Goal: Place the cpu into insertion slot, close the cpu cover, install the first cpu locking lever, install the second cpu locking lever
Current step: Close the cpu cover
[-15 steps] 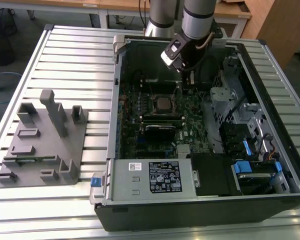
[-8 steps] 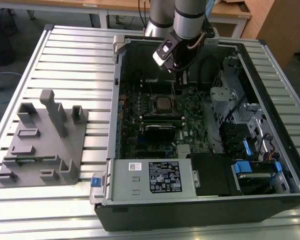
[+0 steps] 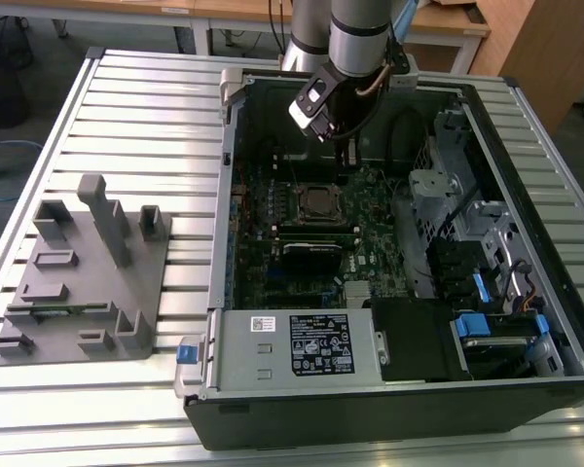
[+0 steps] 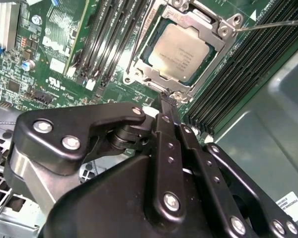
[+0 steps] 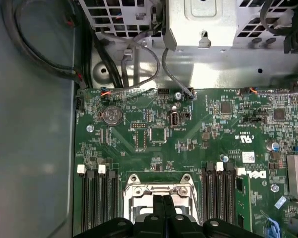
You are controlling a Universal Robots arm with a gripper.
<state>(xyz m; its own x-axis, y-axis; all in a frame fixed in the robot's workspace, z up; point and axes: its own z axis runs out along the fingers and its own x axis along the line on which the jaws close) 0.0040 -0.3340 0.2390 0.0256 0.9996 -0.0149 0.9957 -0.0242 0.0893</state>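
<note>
Tool (image 4: 168, 99) closed, tips together, nothing gripped. Cpu (image 4: 181, 52) seated mid-motherboard (image 5: 139, 144), cpu cover (image 4: 219, 49) down over it. Tool tips at cover's near edge, contact uncertain; cpu lies straight ahead of tips. Locking lever (image 4: 273, 23) stands off cover corner, seemingly unlatched.

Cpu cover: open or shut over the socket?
Shut. In the second wrist view the cover lies flat, framing the cpu.
</note>
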